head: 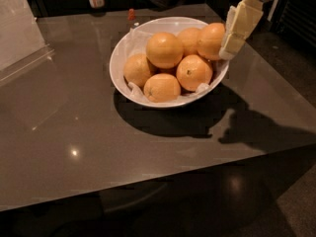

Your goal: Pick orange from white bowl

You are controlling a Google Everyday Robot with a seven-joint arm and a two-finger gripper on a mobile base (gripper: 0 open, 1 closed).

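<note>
Gripper (236,31): hovering at right rim of white bowl (121,58), open or closed, honestly can't tell
Orange (164,49): probably feeling firm, slick, rolling easily; grabbing across its middle

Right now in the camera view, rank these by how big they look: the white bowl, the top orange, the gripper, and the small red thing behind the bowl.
1. white bowl.
2. top orange and gripper, at the bowl's right rim: too alike to rank.
3. small red thing, smallest, though also farthest back.
</note>
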